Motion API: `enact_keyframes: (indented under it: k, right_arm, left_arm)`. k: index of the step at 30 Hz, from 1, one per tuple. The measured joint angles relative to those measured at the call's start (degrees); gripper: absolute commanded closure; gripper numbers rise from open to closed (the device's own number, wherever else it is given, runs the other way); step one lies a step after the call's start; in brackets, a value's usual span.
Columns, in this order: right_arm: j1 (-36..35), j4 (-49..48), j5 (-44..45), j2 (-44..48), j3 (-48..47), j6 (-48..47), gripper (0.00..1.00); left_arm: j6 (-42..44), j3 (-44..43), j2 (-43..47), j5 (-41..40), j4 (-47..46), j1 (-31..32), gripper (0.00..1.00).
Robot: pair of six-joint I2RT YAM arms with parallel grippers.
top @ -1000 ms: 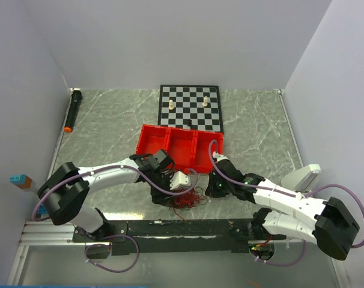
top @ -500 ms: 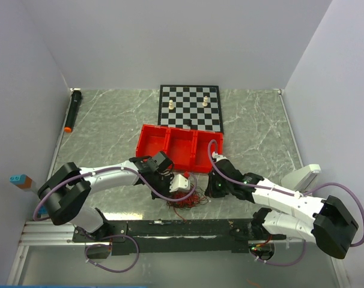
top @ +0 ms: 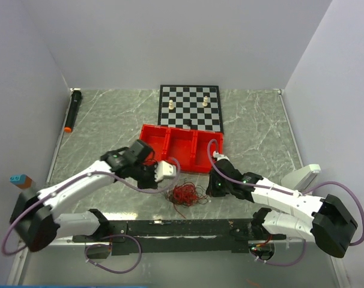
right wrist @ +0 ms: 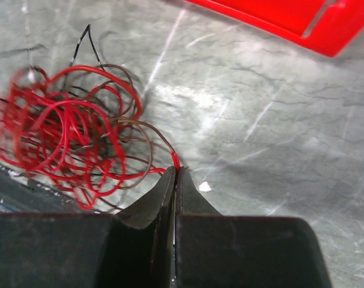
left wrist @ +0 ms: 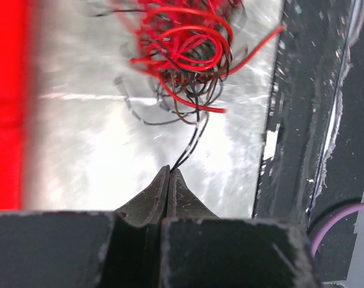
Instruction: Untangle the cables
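Black with an orange tip, a marker-like cylinder (top: 72, 110) lies along the far left edge of the grey marbled table (top: 110, 129). Nearer the front, the left gripper (left wrist: 169, 171) reaches in from the left, its two dark fingers pressed tight together on a single thin dark wire. In the left wrist view that wire runs straight out from the fingertips to the cables (top: 185, 194), which lie just ahead of the gripper, apart from it except for this one strand.

The cables are a loose knot of red and dark brown-black loops resting on the table near its front edge, between the two grippers and just in front of the red three-compartment tray (top: 191, 167). A few red strands stick out of the knot toward the black rail at the front.

On the knot's right side, the right gripper (right wrist: 175, 171) is likewise fully closed, its tips pinching a red strand where it leaves the edge of the bundle; a brown loop curves in beside the same spot. The bulk of the knot sits just to the left of these fingers in the right wrist view.

Behind the tray lies a chessboard (top: 191, 111) with two pale pieces (top: 171, 105) standing on it
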State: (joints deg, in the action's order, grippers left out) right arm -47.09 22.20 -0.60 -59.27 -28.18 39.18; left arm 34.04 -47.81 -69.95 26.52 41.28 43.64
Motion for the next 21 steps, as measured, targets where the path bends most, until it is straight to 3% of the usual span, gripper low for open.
enact_keyframes:
  k: [5,11,21]
  right_arm:
    - [0.00,1.05,2.14,-0.90,0.00,1.05,1.00]
    - [0.00,3.28,5.60,-1.49,0.02,3.02,1.00]
    - [0.00,7.52,10.01,-2.60,0.46,7.30,1.00]
  left_arm:
    - [-0.11,-4.74,7.32,-0.24,5.57,-5.64,0.99]
    - [-0.22,-13.25,9.75,-3.87,12.11,-10.27,0.99]
    - [-1.92,-37.83,14.88,-11.47,15.32,-11.21,0.99]
